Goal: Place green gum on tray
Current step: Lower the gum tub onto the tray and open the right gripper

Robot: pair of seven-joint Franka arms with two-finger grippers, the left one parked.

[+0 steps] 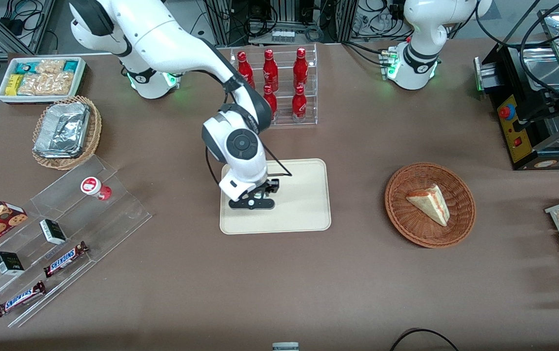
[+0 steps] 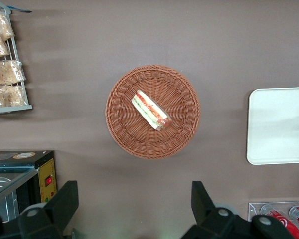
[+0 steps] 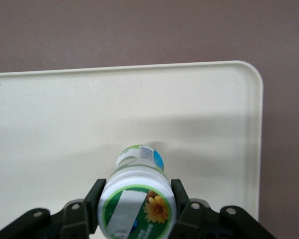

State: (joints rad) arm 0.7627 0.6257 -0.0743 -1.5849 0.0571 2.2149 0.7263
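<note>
- The right arm's black two-finger hand (image 3: 136, 211) is closed on the green gum (image 3: 137, 196), a small white cylindrical bottle with a round green-and-white lid bearing a yellow flower; one black finger (image 3: 94, 199) presses each side just under the lid.
- The bottle stands upright between the fingers, over the tray (image 3: 50, 124), a large flat cream rectangular tray with rounded corners and a low rim; its base looks to be at or just above the tray floor, and I cannot tell whether it touches.
- The front view shows the hand (image 1: 255, 197) low over the part of the tray (image 1: 304, 195) toward the working arm's end, but there the bottle is almost hidden by the fingers; only the right wrist view shows the lid and label plainly.
- The left wrist view shows one end of the tray (image 2: 279, 127) bare, and a round brown wicker basket (image 2: 153, 74) with one wedge-shaped sandwich (image 2: 150, 110) in it.
- On the brown counter (image 1: 279, 273), the front view counts: one red-lidded white gum bottle (image 1: 95, 187) on a clear stepped display stand (image 1: 65, 204), two Snickers bars (image 1: 65, 259), two small dark boxes (image 1: 53, 231), and six red bottles (image 1: 300, 66) in a clear rack.
- A second wicker basket (image 1: 95, 127), toward the working arm's end, holds a stack of foil trays (image 1: 62, 129).
</note>
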